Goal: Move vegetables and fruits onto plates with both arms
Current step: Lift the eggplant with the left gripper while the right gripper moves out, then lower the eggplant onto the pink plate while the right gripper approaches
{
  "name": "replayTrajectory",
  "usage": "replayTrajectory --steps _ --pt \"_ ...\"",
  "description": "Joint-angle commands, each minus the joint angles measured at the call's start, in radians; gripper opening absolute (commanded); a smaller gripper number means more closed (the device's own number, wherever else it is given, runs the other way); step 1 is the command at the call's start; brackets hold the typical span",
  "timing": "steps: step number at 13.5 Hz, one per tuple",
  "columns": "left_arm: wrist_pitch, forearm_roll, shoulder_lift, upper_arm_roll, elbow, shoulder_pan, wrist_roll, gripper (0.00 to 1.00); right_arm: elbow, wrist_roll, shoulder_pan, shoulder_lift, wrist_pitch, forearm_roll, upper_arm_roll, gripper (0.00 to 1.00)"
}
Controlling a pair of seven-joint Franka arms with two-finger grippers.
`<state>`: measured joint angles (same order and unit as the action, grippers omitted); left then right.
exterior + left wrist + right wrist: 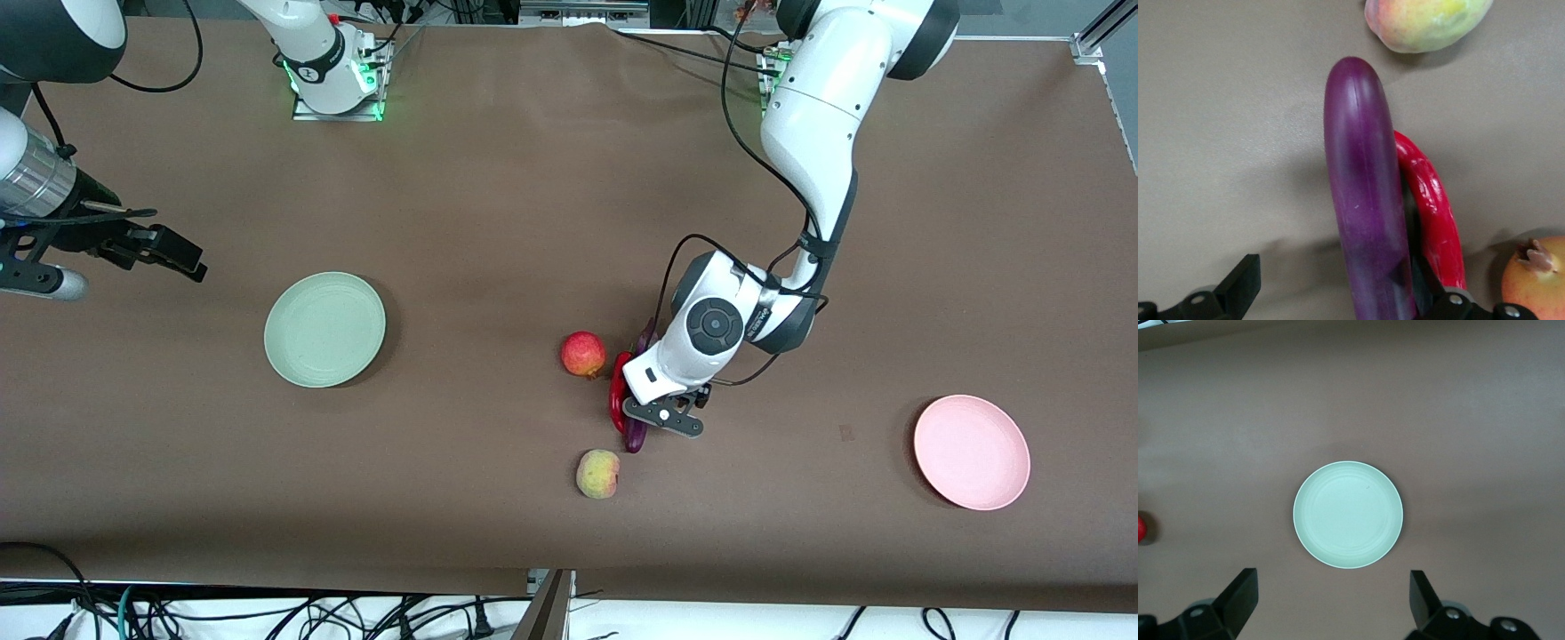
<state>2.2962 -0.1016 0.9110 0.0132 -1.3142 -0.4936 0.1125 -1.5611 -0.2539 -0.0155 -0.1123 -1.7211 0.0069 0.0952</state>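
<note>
Front: left gripper low over eggplant beside chili pepper, mid-table between the plates; left wrist: jaws open astride eggplant, glossy, stiff, probably slippery, best pinched mid-length; right wrist: waiting right gripper, jaws open, above green plate.

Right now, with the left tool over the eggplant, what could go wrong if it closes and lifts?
1. The chili lies against the eggplant, and the open left tool straddles the eggplant with one finger close to the chili; closing may pinch or drag both.
2. The eggplant is glossy and rounded, so it may slip or tilt in the lift.
3. The pomegranate sits close beside the chili; a nudged chili could set it rolling.
</note>
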Motion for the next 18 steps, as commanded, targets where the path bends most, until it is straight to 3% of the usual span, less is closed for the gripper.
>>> replayTrajectory --steps 1,4,6,7,10,15,17,18 --pt "0.016 0.014 -0.004 0.011 -0.017 -0.017 0.001 0.95 -0.017 0.012 -0.012 0.016 -0.006 0.018 0.005 1.0" --pt "0.016 0.005 0.002 0.011 -0.019 -0.017 0.001 0.62 -0.017 0.012 -0.012 0.016 -0.006 0.018 0.005 1.0" --pt "0.016 0.003 0.008 0.011 -0.017 -0.017 0.001 0.52 -0.017 0.012 -0.012 0.016 -0.008 0.018 0.005 1.0" --pt "0.017 0.002 0.009 0.011 -0.017 -0.016 0.001 0.51 -0.016 0.012 -0.012 0.014 -0.014 0.018 0.005 1.0" --pt "0.025 0.0 0.006 0.011 -0.017 -0.01 0.0 0.2 0.016 0.016 -0.003 -0.012 -0.038 0.016 0.009 1.0" --pt "-0.009 0.0 -0.056 0.011 -0.004 0.096 -0.008 0.15 0.013 0.01 0.042 -0.079 -0.023 -0.004 0.014 1.0" --pt "-0.038 0.005 -0.063 0.016 -0.005 0.121 -0.008 0.15 0.012 0.005 0.048 -0.215 -0.008 -0.002 0.014 1.0" --pt "-0.043 0.011 -0.072 0.025 -0.013 0.128 -0.005 0.14 0.012 -0.001 0.057 -0.23 0.026 -0.002 0.014 1.0"
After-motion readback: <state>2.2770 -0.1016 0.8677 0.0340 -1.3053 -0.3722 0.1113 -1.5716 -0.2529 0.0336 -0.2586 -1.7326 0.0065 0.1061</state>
